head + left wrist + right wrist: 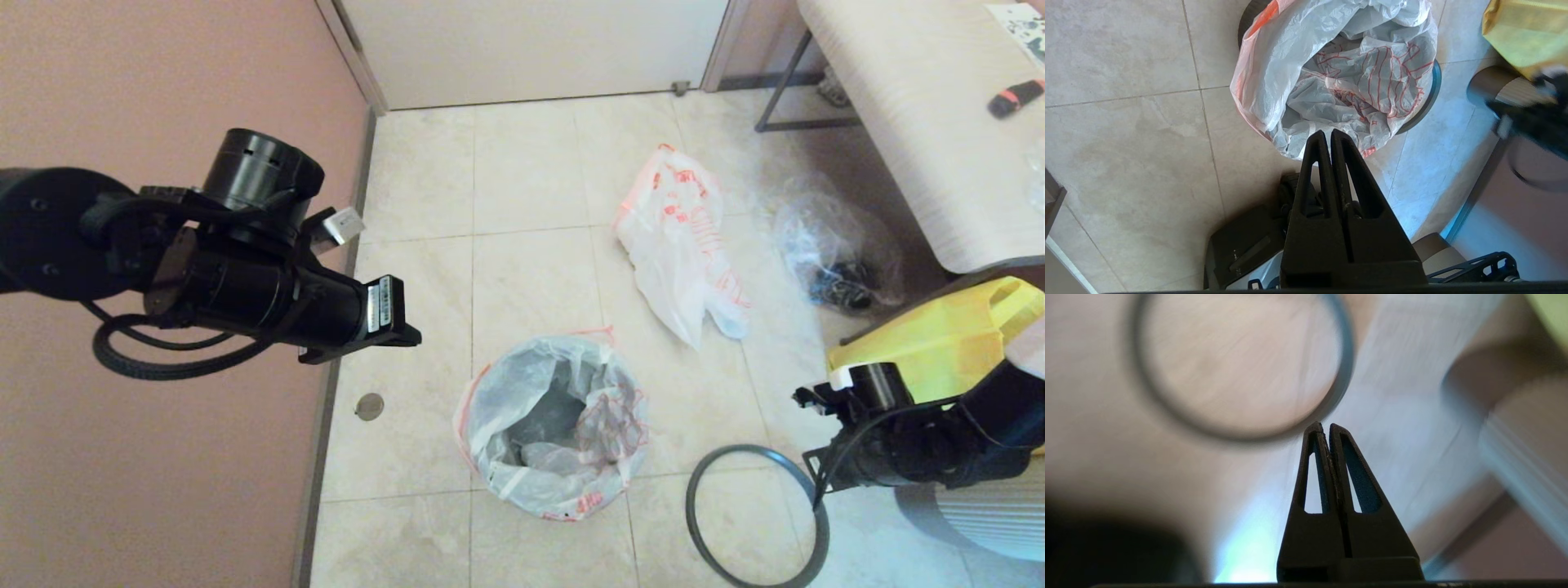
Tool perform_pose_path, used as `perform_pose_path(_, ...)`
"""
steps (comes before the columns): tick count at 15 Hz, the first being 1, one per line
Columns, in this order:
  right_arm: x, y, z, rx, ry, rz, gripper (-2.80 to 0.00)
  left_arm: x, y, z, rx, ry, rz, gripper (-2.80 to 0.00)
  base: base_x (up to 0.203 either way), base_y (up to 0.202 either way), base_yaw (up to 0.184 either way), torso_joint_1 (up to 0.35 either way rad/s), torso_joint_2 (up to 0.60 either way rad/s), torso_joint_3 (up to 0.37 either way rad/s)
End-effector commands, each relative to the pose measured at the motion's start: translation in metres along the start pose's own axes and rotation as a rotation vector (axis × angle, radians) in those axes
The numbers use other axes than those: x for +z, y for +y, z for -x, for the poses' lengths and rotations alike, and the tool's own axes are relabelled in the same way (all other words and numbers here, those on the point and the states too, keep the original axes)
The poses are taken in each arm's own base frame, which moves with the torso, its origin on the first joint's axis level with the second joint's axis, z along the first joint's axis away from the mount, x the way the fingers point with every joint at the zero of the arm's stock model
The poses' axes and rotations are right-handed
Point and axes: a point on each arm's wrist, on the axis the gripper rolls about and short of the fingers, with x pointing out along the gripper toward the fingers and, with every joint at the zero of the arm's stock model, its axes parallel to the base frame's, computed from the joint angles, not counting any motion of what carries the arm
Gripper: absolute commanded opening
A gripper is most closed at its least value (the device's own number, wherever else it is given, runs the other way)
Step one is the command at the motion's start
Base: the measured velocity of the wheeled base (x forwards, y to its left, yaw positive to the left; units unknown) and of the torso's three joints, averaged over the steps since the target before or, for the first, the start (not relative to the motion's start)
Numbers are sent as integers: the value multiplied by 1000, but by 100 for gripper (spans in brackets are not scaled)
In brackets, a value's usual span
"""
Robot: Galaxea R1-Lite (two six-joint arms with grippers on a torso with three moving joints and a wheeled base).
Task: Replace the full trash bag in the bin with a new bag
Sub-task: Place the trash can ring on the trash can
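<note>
Thin translucent white plastic with orange-red print, the full trash bag [555, 425] sits crumpled and lumpy inside the small round black bin [1249, 16], its edges folded out over the rim, on the glossy beige tile floor [522, 269]. A separate dark grey hoop [758, 516] lies flat on the tiles beside the bin. Farther back, the limp white new bag [682, 245] with pink-orange handles lies slack, near a clear crinkled bag [833, 245] of dark items. The left gripper [1329, 132] hovers to the left of the bin, its black wedge-shaped fingers pressed together, empty. The right gripper [1326, 425] hangs over the hoop, fingers likewise closed on nothing.
</note>
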Motion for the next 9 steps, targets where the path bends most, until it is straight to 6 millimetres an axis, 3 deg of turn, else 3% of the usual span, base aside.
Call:
perform_pose_path(1,-21,0,-62,-13,48,33,-280,-1,1,-3,5,12,4,-280,0,0,0,0,0,0)
perform_pose_path(3,-19,-4,-95,-29,24,79,-280,-2,2,-5,13,18,7,-280,0,0,0,0,0,0)
perform_pose_path(4,-21,-7,-109,-36,27,115,0,-2,2,-5,12,20,6,-280,0,0,0,0,0,0)
perform_pose_path(9,-7,-13,-172,-66,-2,142,0,-3,0,3,3,3,-1,-280,0,0,0,0,0,0)
